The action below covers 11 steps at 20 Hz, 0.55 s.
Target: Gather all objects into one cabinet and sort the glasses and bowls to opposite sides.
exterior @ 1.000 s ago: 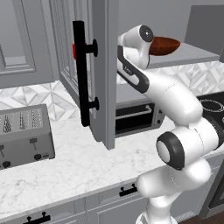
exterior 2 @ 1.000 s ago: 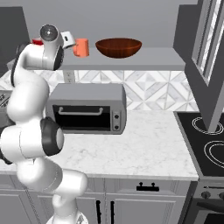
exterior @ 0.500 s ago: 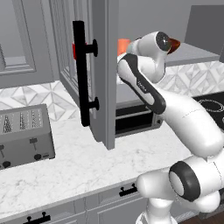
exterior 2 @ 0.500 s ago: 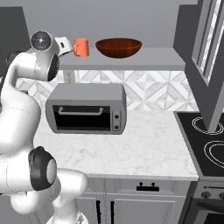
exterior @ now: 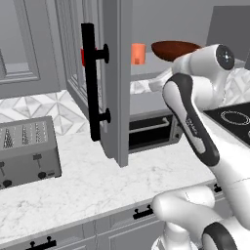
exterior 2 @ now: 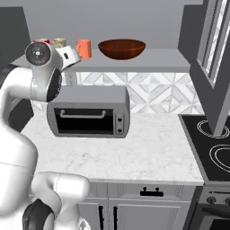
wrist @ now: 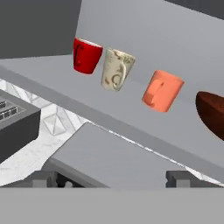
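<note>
We see our gripper [wrist: 112, 179] with fingers apart, empty, facing the red cup [wrist: 86, 55], mug [wrist: 116, 69], orange cup [wrist: 162, 91] and bowl [wrist: 212, 113].

A wide grey cabinet shelf [exterior 2: 148, 60] carries four items in a row. Seen from the right base camera, a small red cup [wrist: 86, 55] stands at the nine o'clock end, a beige speckled mug [wrist: 116, 69] just beside it, then a small orange cup [exterior 2: 83, 48], all upright. A wide, shallow dark brown bowl [exterior 2: 121, 48] sits toward three o'clock. The panelled door [exterior: 114, 78], with its long black bar handle [exterior: 91, 83], stands open.
</note>
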Tool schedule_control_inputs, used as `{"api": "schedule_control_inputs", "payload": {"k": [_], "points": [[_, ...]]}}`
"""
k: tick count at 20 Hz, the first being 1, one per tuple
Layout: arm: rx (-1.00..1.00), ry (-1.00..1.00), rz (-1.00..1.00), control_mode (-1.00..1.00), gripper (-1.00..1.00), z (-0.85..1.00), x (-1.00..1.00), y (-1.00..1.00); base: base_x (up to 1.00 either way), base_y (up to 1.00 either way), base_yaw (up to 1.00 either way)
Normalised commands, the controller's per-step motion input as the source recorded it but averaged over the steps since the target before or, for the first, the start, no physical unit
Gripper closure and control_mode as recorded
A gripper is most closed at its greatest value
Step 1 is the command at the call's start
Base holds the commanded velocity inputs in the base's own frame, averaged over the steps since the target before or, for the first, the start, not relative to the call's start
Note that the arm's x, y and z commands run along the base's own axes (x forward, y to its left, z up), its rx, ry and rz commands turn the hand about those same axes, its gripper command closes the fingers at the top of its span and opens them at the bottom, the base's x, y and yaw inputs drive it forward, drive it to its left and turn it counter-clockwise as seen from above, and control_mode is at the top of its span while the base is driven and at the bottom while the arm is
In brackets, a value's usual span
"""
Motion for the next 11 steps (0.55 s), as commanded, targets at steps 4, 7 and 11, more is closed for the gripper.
{"api": "schedule_control_inputs", "payload": {"k": [4,7,11], "points": [[-0.15,0.01,0.0,-1.0,-1.0,0.0,-1.0,-0.23,0.0,0.0,0.0],[-0.14,0.0,0.0,-1.0,-1.0,0.0,-1.0,-0.27,0.0,0.0,0.0],[-0.14,0.0,0.0,-1.0,-1.0,0.0,-1.0,-0.06,0.0,0.0,0.0]]}}
